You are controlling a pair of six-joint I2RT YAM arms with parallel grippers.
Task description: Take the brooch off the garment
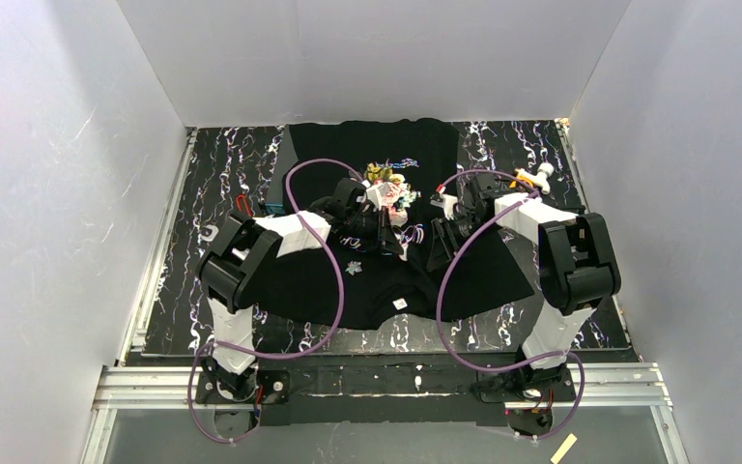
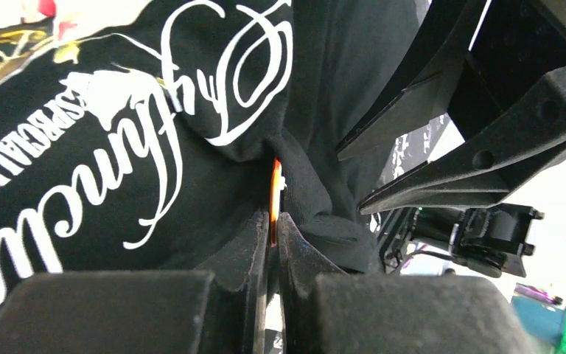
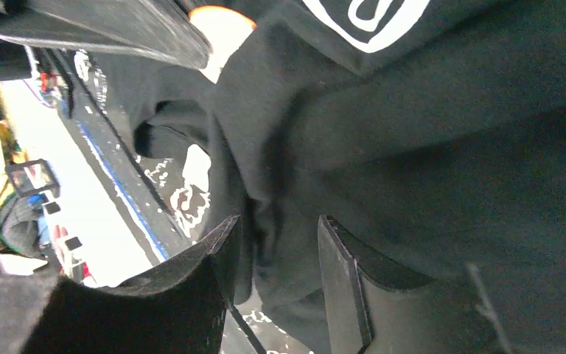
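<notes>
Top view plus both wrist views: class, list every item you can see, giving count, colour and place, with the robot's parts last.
T-shirt: one, black, pink rose print, white lettering; spread on the mat, bunched mid-front.
neck label: one, white; shirt's near edge.
orange piece: one, thin; pinched with shirt fabric, possibly the brooch.
star-shaped speck: one, whitish; on shirt, left of label; unidentifiable.
mat: one, black, white marbling; under shirt.
white-orange object: one; mat's far right.
cables: two, purple; looping off the arms.
left gripper: one, black; shut on orange piece.
right gripper: one, black; open, shirt fold between fingers.
</notes>
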